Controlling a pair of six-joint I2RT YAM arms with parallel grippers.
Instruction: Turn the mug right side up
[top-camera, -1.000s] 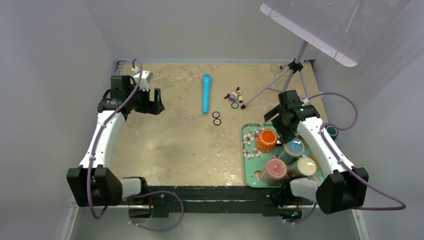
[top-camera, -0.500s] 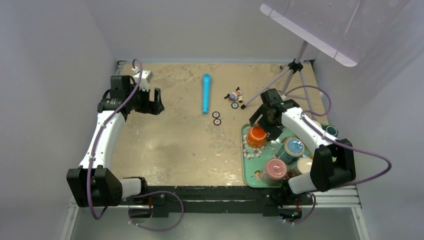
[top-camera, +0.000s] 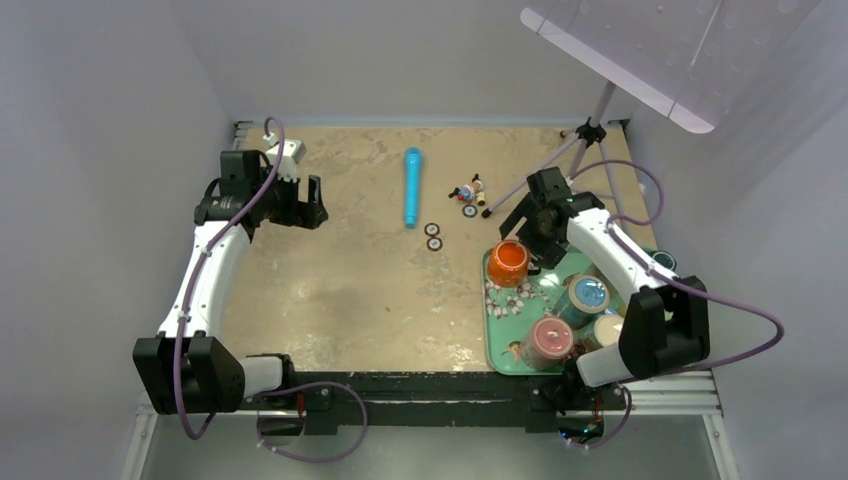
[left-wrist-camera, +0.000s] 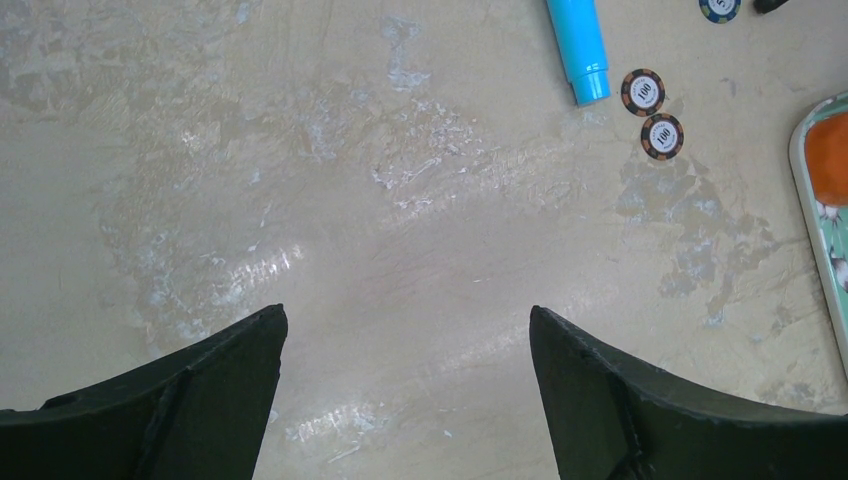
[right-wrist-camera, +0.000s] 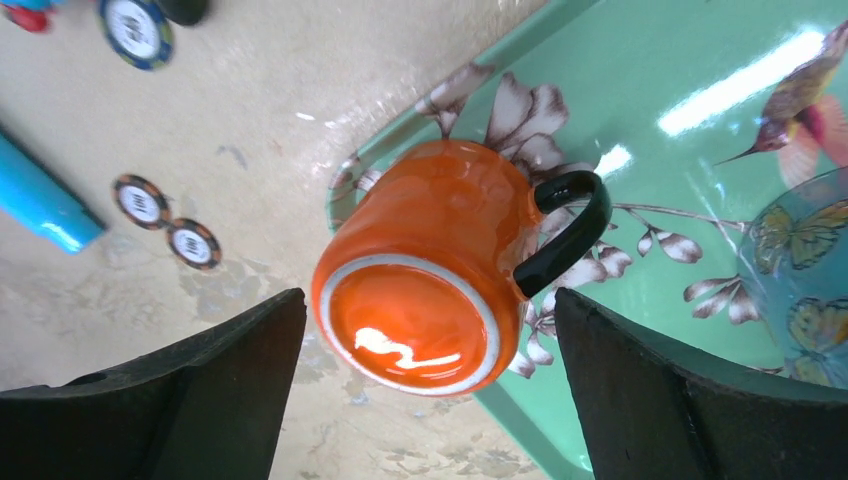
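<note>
Pale, scuffed desk (top-camera: 340, 290) fills most of the space, with a green flowered tray (top-camera: 497, 335) at its near right. The orange mug (top-camera: 508, 261) stands bottom-up in the tray's far left corner, hard against the rim, its black handle pointing in over the tray. The right hand (right-wrist-camera: 430, 300) hangs above it with its jaws wide apart, one on either side of the mug and gripping nothing. The left hand (left-wrist-camera: 407, 315) is just as wide open over bare desk, well to the left of the tray.

My worry is the handle. It sits toward one finger, so a squeeze could catch it and spin the mug instead of seating it. The glaze looks slick too, and a slip mid-turn could tip the mug over the rim. A wide swing inward risks clipping the blue jar (top-camera: 587, 295) standing further inside the tray.
</note>
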